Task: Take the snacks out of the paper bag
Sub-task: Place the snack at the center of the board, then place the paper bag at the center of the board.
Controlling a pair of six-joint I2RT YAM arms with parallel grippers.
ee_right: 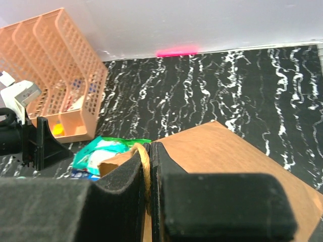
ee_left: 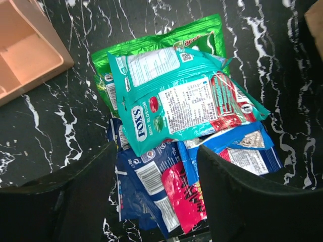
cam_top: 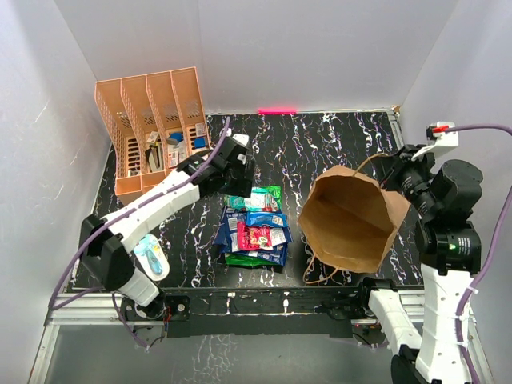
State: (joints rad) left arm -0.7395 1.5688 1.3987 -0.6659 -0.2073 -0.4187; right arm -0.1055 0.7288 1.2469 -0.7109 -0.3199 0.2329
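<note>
The paper bag (cam_top: 350,220) gapes upward at 3 o'clock on the table, with only brown paper showing inside. The right gripper (ee_right: 150,166) is pinched narrow on its twisted handle (ee_right: 144,160). The snacks (cam_top: 254,228) lie heaped at centre, at the bag's 9 o'clock, with a teal Fox's packet (ee_left: 176,101) on top. They sit under the left gripper (ee_left: 155,161), whose jaws are spread wide and hold nothing. At 10 o'clock the orange organiser (cam_top: 152,120) holds stationery.

The whole surface (cam_top: 336,144) is taken in from high above its near edge by the top view. The snacks (ee_left: 186,106) are looked down upon at close range from the left wrist. The paper bag (ee_right: 237,161) is seen closely from the right wrist, which is faced toward the far wall (ee_right: 202,20). The snacks and the orange organiser (ee_right: 60,75) are shared by all three views.
</note>
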